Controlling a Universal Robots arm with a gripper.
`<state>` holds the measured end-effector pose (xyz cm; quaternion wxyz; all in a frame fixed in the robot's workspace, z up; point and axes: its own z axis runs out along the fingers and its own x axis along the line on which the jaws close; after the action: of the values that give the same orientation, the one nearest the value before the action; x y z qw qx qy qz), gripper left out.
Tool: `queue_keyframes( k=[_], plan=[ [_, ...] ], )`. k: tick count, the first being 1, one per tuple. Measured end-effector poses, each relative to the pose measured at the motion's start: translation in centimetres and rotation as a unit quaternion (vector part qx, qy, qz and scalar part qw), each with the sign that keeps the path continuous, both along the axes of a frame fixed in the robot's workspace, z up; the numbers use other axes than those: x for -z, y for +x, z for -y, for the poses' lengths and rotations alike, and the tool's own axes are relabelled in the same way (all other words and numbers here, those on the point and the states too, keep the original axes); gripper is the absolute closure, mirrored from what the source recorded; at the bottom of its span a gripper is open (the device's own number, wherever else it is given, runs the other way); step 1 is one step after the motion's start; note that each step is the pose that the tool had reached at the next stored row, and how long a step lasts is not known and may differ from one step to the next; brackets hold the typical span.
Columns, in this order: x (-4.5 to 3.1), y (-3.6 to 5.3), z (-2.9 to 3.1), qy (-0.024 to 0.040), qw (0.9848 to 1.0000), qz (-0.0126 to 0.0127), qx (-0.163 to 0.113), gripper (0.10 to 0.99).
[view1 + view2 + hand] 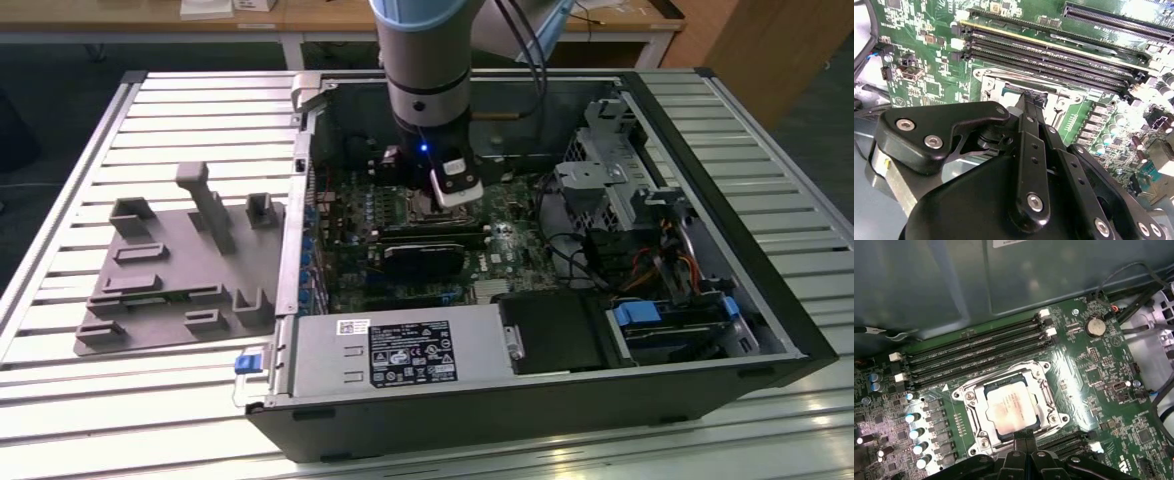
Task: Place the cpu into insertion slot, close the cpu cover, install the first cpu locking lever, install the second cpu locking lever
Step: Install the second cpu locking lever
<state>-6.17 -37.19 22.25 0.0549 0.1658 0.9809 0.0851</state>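
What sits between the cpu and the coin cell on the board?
In the first wrist view, the cpu cover rim and a bare stretch of green board lie between the cpu and the coin cell.

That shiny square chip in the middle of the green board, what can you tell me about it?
The cpu is a small flat square with a dull silvery metal top that catches the light. It lies flat in its socket, with the cpu cover, a thin metal frame, closed around its edges. The end effector sits at one edge of it.
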Motion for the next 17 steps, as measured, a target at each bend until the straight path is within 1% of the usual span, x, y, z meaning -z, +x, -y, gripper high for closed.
queue_keyframes(
  k=[5,12,15,17],
  plan=[
    [0.05,0.0,-0.38,0.0,0.9999,0.0,-0.01,0.98],
    [0.11,0.04,-1.21,-0.0001,0.9998,0.0,-0.018,0.98],
    [0.13,0.33,-1.43,0.0,0.9998,-0.0003,-0.019,0.98],
    [0.14,0.72,-1.53,-0.0001,0.9998,-0.0012,-0.019,0.98]
  ],
)
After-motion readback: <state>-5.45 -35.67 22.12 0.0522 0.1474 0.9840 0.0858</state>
